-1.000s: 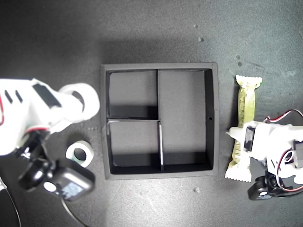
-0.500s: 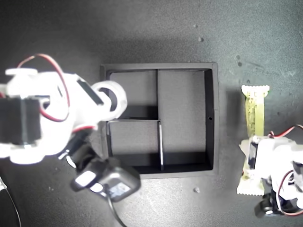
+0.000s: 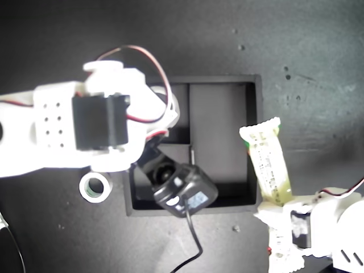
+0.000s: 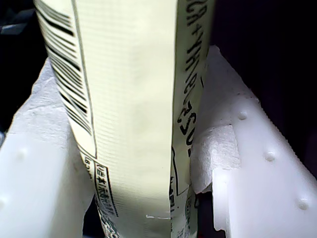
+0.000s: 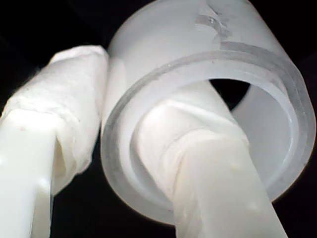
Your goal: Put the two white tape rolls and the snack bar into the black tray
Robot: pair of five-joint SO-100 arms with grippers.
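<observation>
1. Nothing lies in the black tray [image 3: 254,142] so far as we can see: its long compartment shows bare, while our second arm hides much of the two small compartments in the exterior view.
2. Our second gripper [image 5: 124,163] is clenched on the wider white tape roll [image 5: 208,99], one finger [image 5: 218,183] threaded through the ring and the other [image 5: 59,119] pressed against its outer wall. In the exterior view that roll is mostly hidden under the arm, which hangs over the tray's small compartments.
3. Our first gripper [image 4: 143,163] grasps the snack bar [image 3: 266,165] near one crimped end. The bar is lifted and tilted, its free end leaning over the tray's wall on the exterior view's right, above the edge of the long compartment.
4. The smaller tape roll [image 3: 94,187] lies flat on the desk [image 3: 318,51], just beside the tray's wall on the exterior view's left, untouched.
5. We judge all three placements still to do: two items are in the air, one waits.
6. Room is tight over the tray. The second arm and its camera cable crowd the middle, and the bar must be turned to lie along the long compartment and clear its walls without meeting that arm.
</observation>
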